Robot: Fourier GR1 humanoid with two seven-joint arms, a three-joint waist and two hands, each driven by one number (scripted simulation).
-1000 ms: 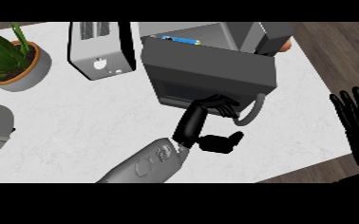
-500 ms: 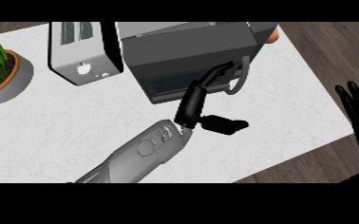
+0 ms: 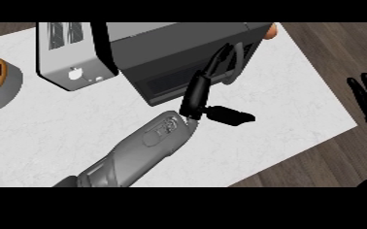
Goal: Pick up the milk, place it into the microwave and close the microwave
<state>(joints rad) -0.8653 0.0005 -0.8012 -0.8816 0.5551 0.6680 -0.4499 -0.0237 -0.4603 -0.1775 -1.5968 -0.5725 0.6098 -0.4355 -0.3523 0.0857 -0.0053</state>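
The dark grey microwave (image 3: 172,36) stands at the back of the white counter (image 3: 287,102). Its door (image 3: 179,70) faces me with the pale handle (image 3: 231,68) at its right side. My left hand (image 3: 198,94) lies against that door, fingers straight and reaching up beside the handle, thumb sticking out to the right. No opening shows, and the milk is hidden from view. At the right edge my right hand (image 3: 358,91) rests open, fingers up, away from the counter.
A silver toaster (image 3: 68,53) stands left of the microwave. Part of a grey plant pot (image 3: 8,82) shows at the left edge. An orange object (image 3: 272,29) peeks out behind the microwave's right corner. Wooden floor lies beyond the counter's right and front edges.
My left hand has pushed the microwave door away from me. The opening with the blue and white carton seen a second ago no longer shows. The view has moved closer.
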